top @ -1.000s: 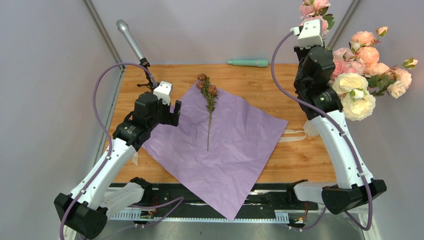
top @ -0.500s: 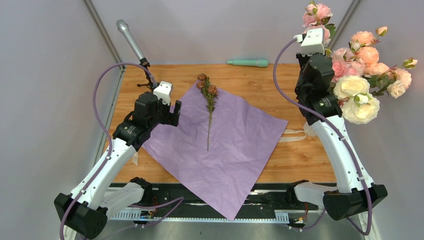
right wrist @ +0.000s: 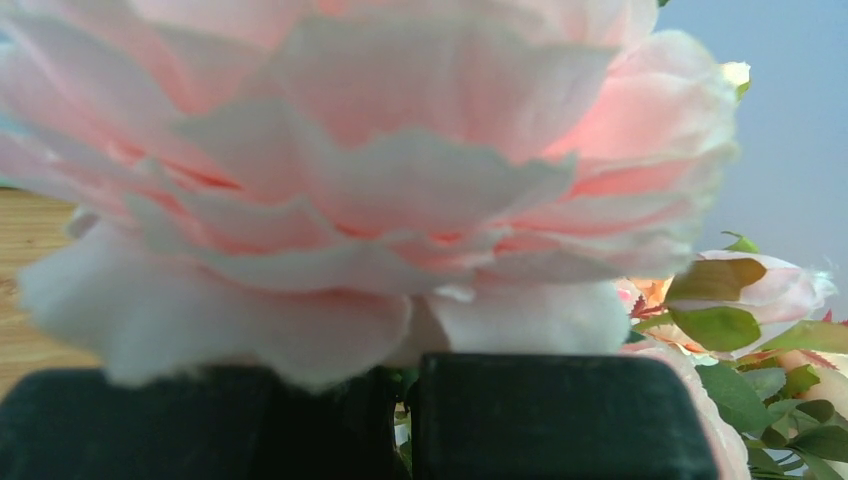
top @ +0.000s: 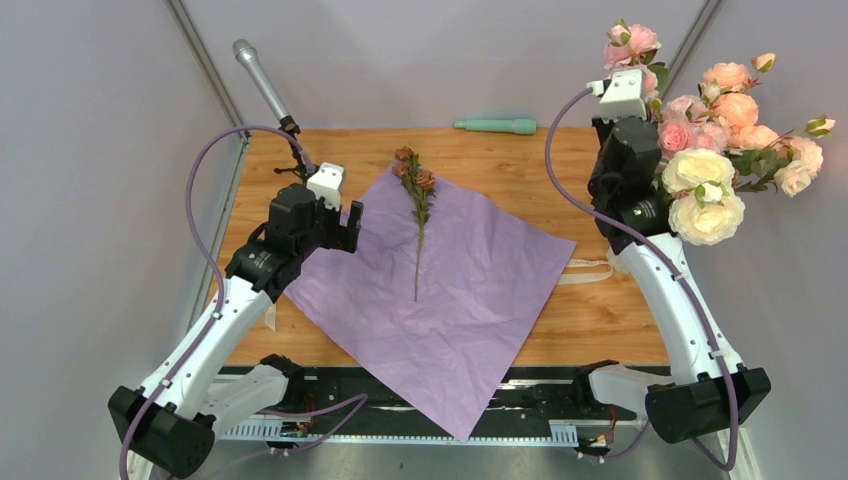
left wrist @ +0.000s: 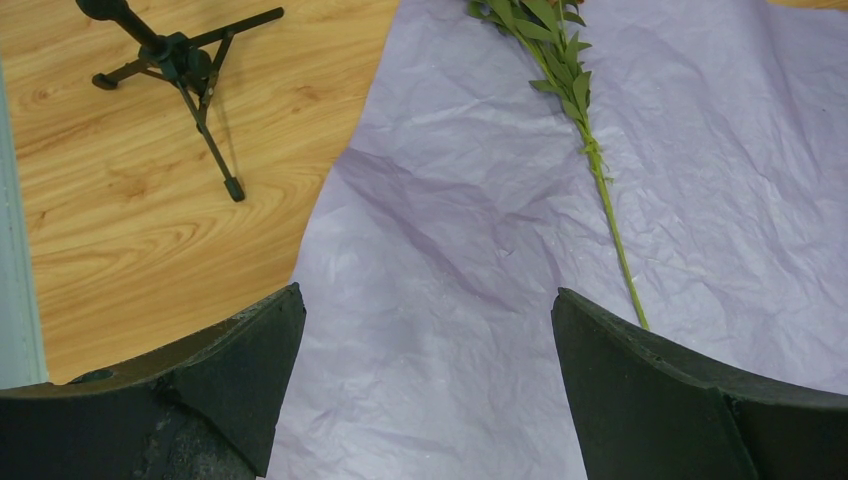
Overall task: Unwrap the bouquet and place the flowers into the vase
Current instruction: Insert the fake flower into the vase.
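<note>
The lilac paper (top: 440, 290) lies spread flat on the table. One flower stem (top: 418, 215) with rusty-brown roses lies across it, its green stalk also in the left wrist view (left wrist: 600, 180). My left gripper (top: 350, 226) hovers open over the paper's left edge, with only paper between its fingers (left wrist: 428, 300). My right gripper (right wrist: 405, 365) is raised at the far right, shut on the green stem of a pink rose (top: 633, 40) that fills the right wrist view (right wrist: 380, 150). The vase is hidden behind the right arm and the blooms.
A mass of peach, pink and cream roses (top: 735, 150) crowds the right arm. A cream ribbon (top: 585, 272) lies at the paper's right corner. A mint-green cylinder (top: 497, 126) lies at the back edge. A microphone on a small tripod (top: 262, 85) stands back left.
My right wrist and the pink rose it holds have come down a little. The cream roses beside it have swayed. The left arm, paper and brown-rose stem have not moved.
</note>
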Controlling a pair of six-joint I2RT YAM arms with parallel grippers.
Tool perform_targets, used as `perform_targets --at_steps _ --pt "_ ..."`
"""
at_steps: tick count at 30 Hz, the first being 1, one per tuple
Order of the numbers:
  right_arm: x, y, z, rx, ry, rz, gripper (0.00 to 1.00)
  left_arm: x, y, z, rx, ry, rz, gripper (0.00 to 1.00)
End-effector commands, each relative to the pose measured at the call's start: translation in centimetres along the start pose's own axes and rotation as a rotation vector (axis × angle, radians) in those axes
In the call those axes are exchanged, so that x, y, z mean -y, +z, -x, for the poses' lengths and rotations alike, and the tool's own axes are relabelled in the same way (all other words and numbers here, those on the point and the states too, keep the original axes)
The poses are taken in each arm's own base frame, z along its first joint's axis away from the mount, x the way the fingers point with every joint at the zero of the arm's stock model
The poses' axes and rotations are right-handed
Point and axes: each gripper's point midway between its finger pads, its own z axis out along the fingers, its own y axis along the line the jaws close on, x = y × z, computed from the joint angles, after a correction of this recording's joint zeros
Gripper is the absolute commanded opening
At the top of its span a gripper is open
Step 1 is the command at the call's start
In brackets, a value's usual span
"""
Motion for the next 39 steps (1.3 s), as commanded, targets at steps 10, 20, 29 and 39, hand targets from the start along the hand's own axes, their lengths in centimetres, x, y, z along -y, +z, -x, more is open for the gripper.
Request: perform_targets --at_steps 10,20,29,39 --pt "1.4 -0.6 -1.5 -0.013 0.065 -0.05 0.02 0.0 -0.2 0.6 0.029 0.007 -0.006 1.0" --pt "1.2 -1.1 -1.6 -0.01 0.084 -0.028 0.19 0.0 -0.3 0.6 0.033 0.007 -0.007 1.0" --pt "0.1 -2.0 -1.9 0.009 0.115 0.051 0.36 0.0 -0.2 0.6 0.031 0.007 -0.009 1.0" --pt "-1.3 -3.1 -1.7 0.021 0.118 0.102 0.71 0.1 -0.2 0.6 0.031 0.008 -0.015 1.0"
